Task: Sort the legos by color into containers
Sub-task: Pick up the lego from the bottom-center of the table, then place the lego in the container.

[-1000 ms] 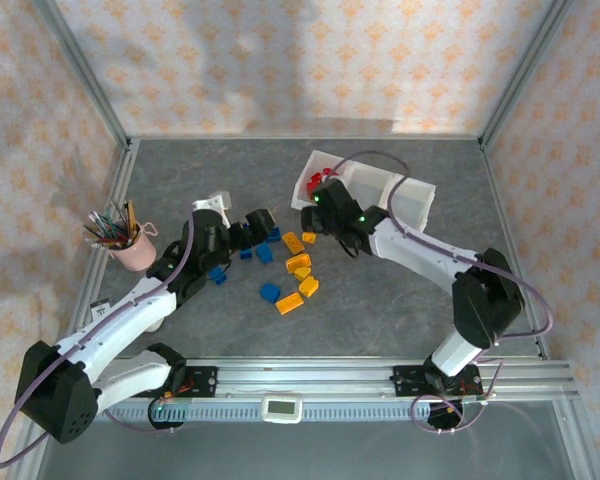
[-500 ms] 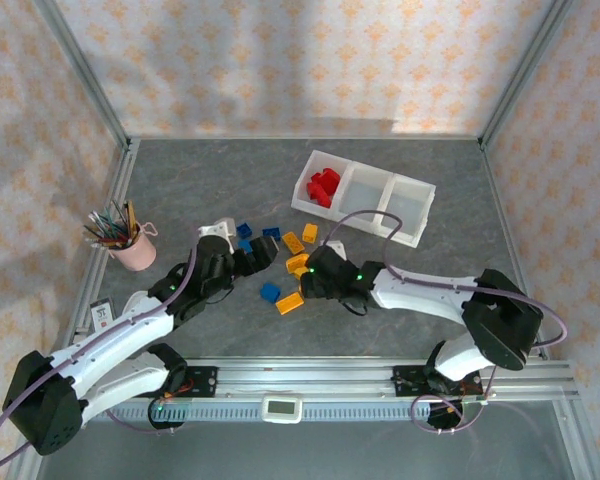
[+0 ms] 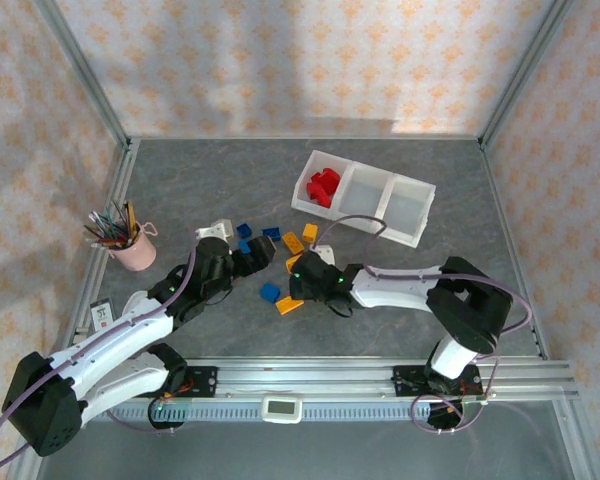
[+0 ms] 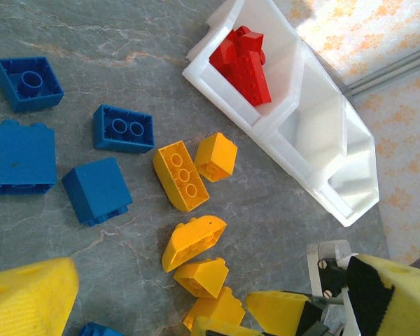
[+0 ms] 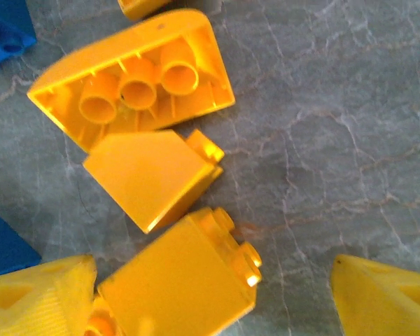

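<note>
Hovering low over the yellow legos [image 5: 129, 91] with the right gripper [image 3: 298, 283], jaws wide, straddling one brick [image 5: 171, 283], not clamping it. Left gripper [image 3: 258, 252] gaping too, empty. Reds [image 3: 323, 186] piled in the tray [image 3: 412, 205]'s end compartment.

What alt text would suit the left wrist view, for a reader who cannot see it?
A white tray of three compartments sits at the upper right on a grey table, with red bricks in one end compartment and the other two empty. Loose blue bricks lie at the left and yellow-orange bricks in the middle.
</note>
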### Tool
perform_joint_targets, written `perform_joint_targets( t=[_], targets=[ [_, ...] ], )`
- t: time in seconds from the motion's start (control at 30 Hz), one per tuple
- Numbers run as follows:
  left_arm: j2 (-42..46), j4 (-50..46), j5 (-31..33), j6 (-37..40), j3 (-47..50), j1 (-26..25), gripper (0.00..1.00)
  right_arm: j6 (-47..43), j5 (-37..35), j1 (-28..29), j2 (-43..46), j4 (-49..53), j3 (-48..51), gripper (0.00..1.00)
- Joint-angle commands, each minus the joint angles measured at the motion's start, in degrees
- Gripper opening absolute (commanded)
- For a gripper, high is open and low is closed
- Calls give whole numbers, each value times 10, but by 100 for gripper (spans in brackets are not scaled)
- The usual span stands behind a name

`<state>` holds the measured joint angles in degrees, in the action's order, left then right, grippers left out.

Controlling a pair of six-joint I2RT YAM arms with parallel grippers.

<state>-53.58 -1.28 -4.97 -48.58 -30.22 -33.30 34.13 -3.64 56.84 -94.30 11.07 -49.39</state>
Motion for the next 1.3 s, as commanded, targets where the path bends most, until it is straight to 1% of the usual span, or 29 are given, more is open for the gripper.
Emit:
perform_joint_targets(
  t=[0.0, 0.17, 0.43, 0.53, 0.73, 0.83, 0.9, 1.0, 1.1, 1.17, 1.27],
  targets=[
    [6, -17, 19, 3, -2, -1, 99, 7, -39, -3, -18, -7, -16, 84],
    [4, -17, 17, 9, -6, -1, 99, 0, -38, -12, -17, -7, -9, 78],
    [2, -25, 22, 16, -14, -1, 99, 1, -35, -15, 6, 13, 14, 62],
    [0, -25, 22, 16, -17, -1, 99, 4, -26, -15, 15, 13, 22, 60],
    [-7, -21, 15, 16, -23, -1, 99, 2, -30, -17, 41, 17, 24, 52],
    [-10, -18, 9, 14, -25, -1, 99, -3, -24, -27, 63, 17, 27, 48],
    [-12, -16, 6, 13, -27, -1, 99, -8, -26, -36, 79, 24, 26, 47],
    [-21, -3, -8, 13, -33, -1, 99, -21, -32, -62, 106, 38, 23, 47],
    [-44, 9, -24, 21, -50, -1, 99, -52, -34, -113, 126, 38, 8, 47],
    [-68, 13, -28, 27, -67, -2, 99, -75, -40, -154, 122, 35, -16, 48],
    [-100, 24, -36, 31, -89, -3, 99, -104, -43, -206, 91, 27, -59, 48]
  ],
)
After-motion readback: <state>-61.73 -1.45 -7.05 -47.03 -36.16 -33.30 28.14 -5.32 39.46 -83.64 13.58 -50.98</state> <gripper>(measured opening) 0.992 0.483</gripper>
